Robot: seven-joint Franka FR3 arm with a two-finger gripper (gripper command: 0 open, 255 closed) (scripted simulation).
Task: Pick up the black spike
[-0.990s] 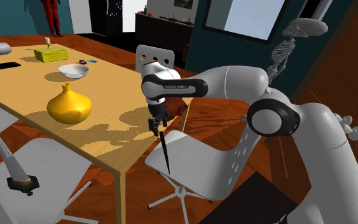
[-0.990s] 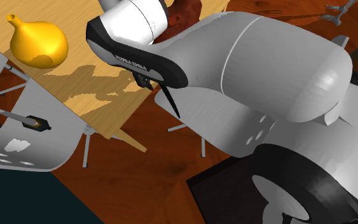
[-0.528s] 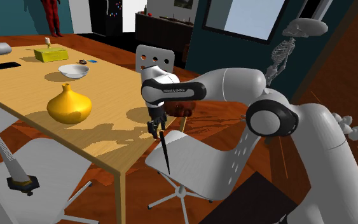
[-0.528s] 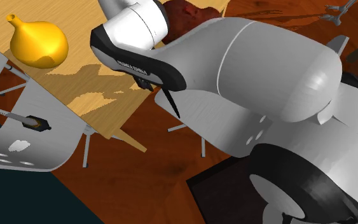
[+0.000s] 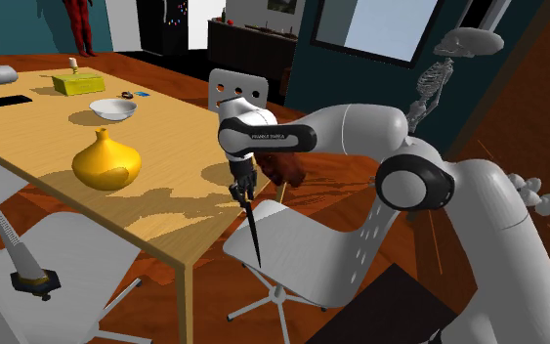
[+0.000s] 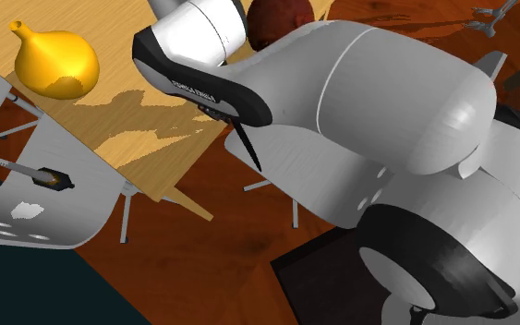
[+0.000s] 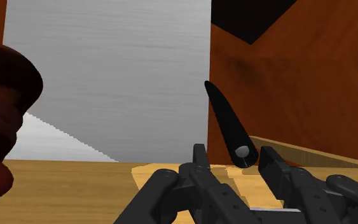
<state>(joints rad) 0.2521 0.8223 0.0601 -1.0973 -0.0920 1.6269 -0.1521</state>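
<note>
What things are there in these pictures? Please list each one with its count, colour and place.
black spike: 1, black, slanting from the table's edge down over a chair seat
table: 1, light wood, shoulder view's left
vase: 1, yellow, on the table near its edge
bowl: 1, white, on the table behind the vase
box: 1, yellow-green, on the table's far end
slab: 1, black, flat on the table
round thing: 1, dark red, beside the gripper
chairs: at least 3, white, around the table
skeleton: 1, grey, by the dark wall
arm: 1, white with dark joints
gripper: 1, black, open, fingers on either side of the spike's thick end
</note>
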